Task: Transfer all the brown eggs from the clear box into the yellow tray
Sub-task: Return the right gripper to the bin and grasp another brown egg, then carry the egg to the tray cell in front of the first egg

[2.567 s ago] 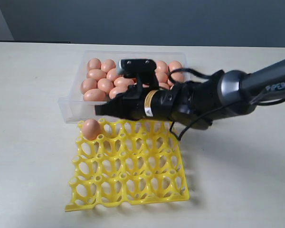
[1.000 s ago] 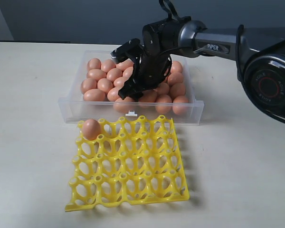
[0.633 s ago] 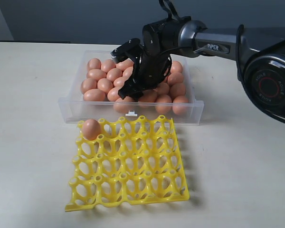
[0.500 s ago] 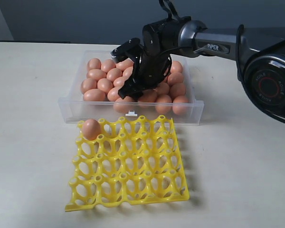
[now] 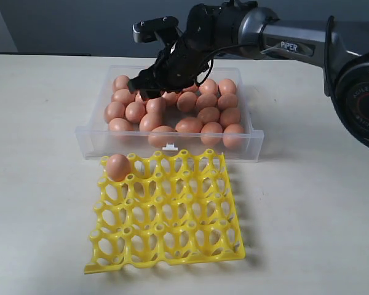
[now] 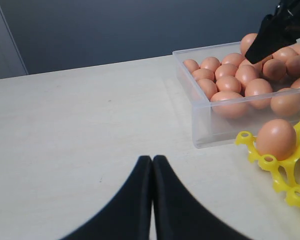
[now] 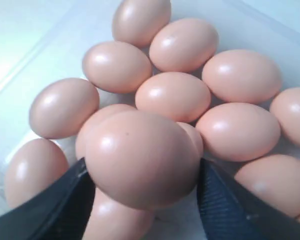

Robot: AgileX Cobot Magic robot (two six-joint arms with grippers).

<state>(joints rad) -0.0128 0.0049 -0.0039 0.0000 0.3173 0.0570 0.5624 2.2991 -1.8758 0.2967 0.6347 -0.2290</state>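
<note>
Your right fingers [image 7: 220, 205] grip one egg [image 7: 140, 155] held over the box [image 5: 111, 146], upper centre; your left fingers [image 6: 132, 205] are pressed together, empty. Another egg [image 5: 117, 166] sits in the upper-left cup of the tray [image 5: 166, 260].

— How much of the right gripper [image 7: 141, 166] shows in its own wrist view?
— Only the inner faces of its fingers [image 7: 60, 210]; the picture's edge cuts off the rest. The brown egg [image 7: 142, 155] between the jaws covers part of the brown eggs [image 7: 172, 95] lying beneath them.
— And the clear box [image 7: 35, 45] there?
— A pale blur beyond the jaws. Its walls can hardly be made out.
— The left gripper [image 6: 152, 160]?
— Cut off behind the tips. Beyond its jaws and off to one side, the yellow tray [image 6: 252, 149] and the box run out of the frame.
</note>
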